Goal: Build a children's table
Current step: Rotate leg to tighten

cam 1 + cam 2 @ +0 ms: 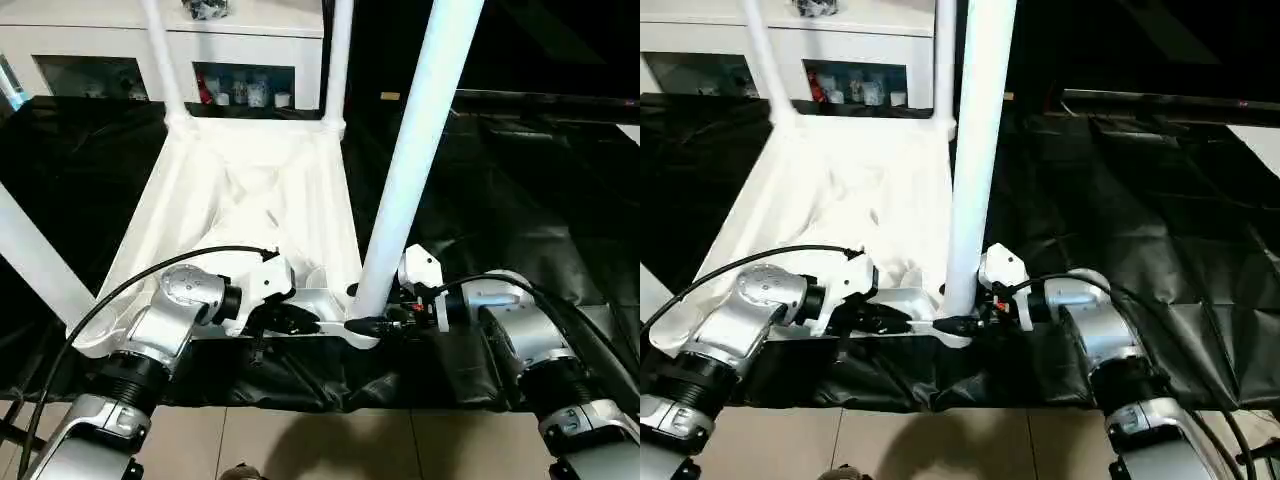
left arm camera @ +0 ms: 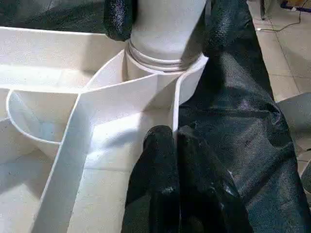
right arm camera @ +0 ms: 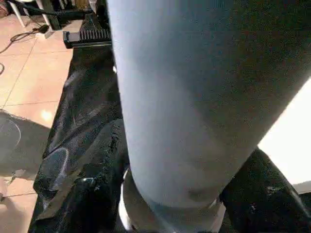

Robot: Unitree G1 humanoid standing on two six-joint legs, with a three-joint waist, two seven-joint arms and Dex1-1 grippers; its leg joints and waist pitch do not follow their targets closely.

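The white table top point(image 1: 150, 210) lies upside down on black sheeting. Upright legs stand in its far corner sockets point(image 1: 162, 60) point(image 1: 338, 60), and another leg point(image 1: 35, 260) rises at the near left. A thick leg point(image 1: 415, 150) stands in the near right socket point(image 2: 160, 63). My right gripper point(image 1: 375, 318) is closed around the base of that leg, one black finger point(image 2: 119, 19) on each side. My left gripper point(image 1: 300, 322) is shut on the top's near rim just beside that socket.
Black sheeting point(image 1: 520, 180) covers the work surface, with its front edge close to my forearms and tiled floor point(image 1: 300, 440) below. A white cabinet point(image 1: 250, 40) with glass doors stands behind the table top.
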